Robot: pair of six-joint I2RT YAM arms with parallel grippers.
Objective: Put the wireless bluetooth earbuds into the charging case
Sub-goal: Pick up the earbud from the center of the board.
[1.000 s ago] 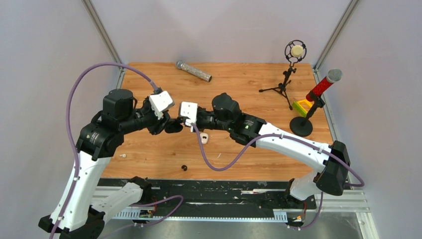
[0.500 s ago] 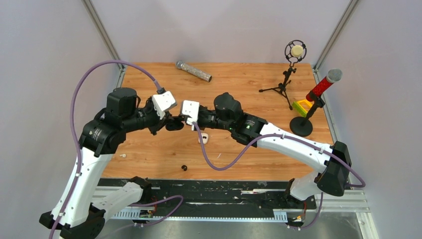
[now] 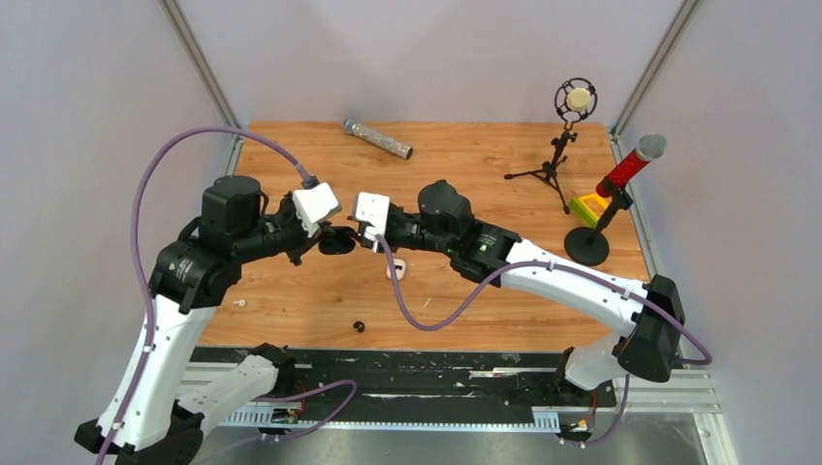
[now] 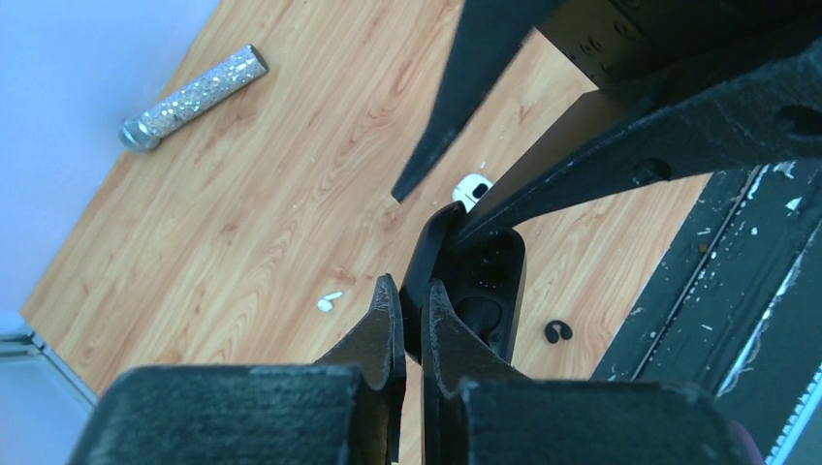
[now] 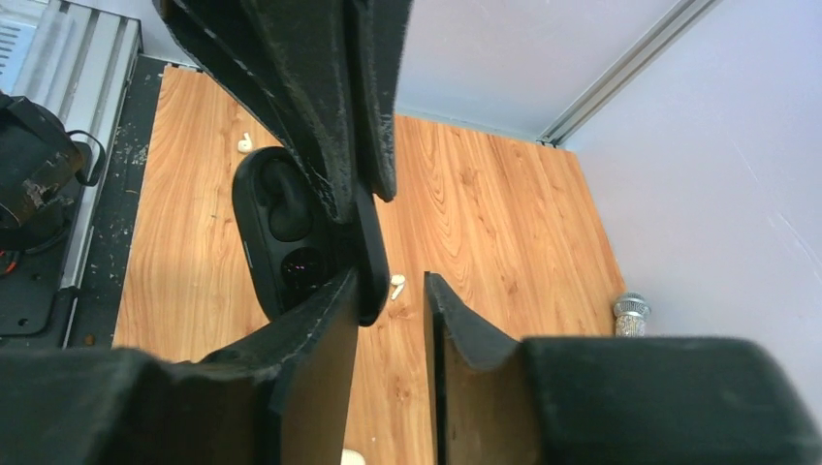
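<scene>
The black charging case (image 4: pixel 490 281) hangs open above the table, its two dark wells facing the right wrist camera (image 5: pixel 281 228). My left gripper (image 4: pixel 411 291) is shut on the case's thin lid edge. My right gripper (image 5: pixel 392 279) stands open right next to the case, its near finger beside the lid and nothing between the jaws. From above, the two grippers (image 3: pixel 341 235) (image 3: pixel 371 239) meet tip to tip over the middle of the table. The black earbud (image 3: pixel 359 326) lies near the front edge. A whitish earbud (image 4: pixel 330 301) lies on the wood below the case.
A small white case-like object (image 3: pixel 396 268) lies under the right arm. Another tiny whitish piece (image 3: pixel 239 303) sits front left. A glittery silver microphone (image 3: pixel 378 139) lies at the back. Two mic stands (image 3: pixel 557 160) (image 3: pixel 596 232) and a yellow-green block (image 3: pixel 585 207) stand on the right.
My left gripper has closed onto the case's lid edge. My right gripper, shut before, has opened its jaws beside the case. Both arms have barely shifted.
</scene>
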